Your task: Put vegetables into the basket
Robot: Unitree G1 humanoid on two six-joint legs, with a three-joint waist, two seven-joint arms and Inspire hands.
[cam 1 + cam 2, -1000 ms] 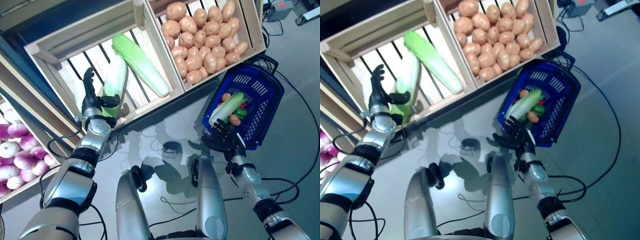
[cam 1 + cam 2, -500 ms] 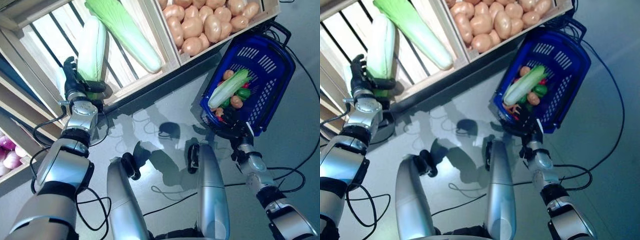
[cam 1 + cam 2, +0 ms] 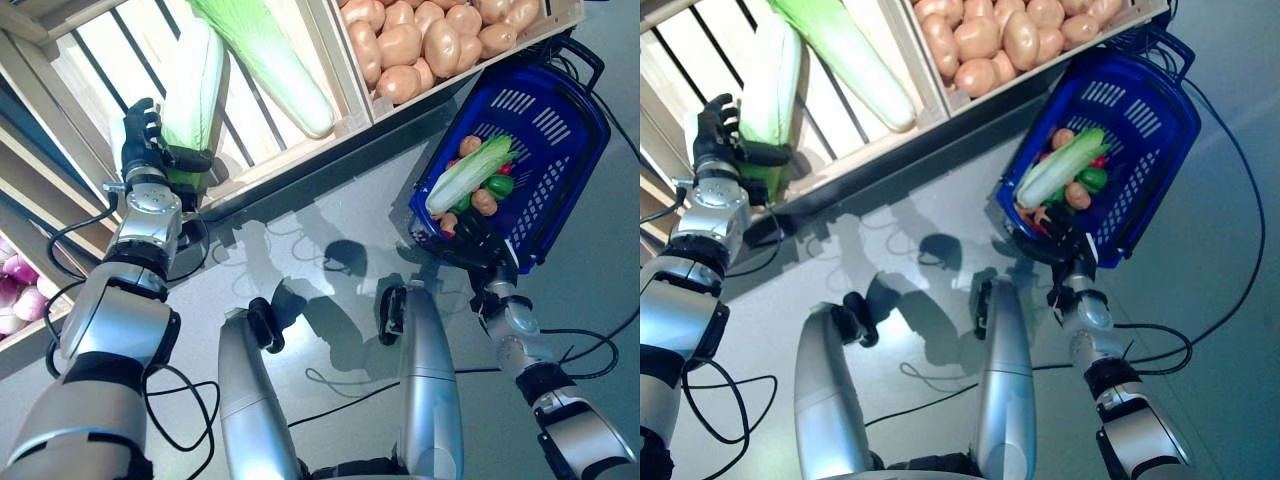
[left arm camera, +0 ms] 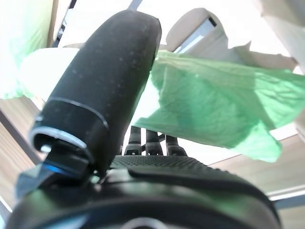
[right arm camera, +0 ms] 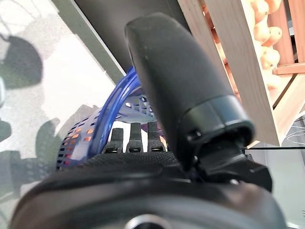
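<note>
Gripping: the left robot hand (image 3: 148,150) is curling thumb and fingers round the leafy end of the pale green napa cabbage (image 3: 192,95) lying in the slatted wooden crate (image 3: 95,95). Advisable: lifting clear of the crate lip before crossing. The right robot hand (image 3: 472,243) is open at the blue plastic basket (image 3: 560,130) rim.

Two silver-grey metallic arms, segmented, with black bands at the joints. Left hand (image 3: 148,160) dark, textured black fingers and thumb, above a shiny silver wrist cuff. Right hand (image 3: 470,243) same dark build, silver wrist below it. Wrist views: thick matte black thumb with a glossy ring near its base, finely dotted palm surface.
</note>
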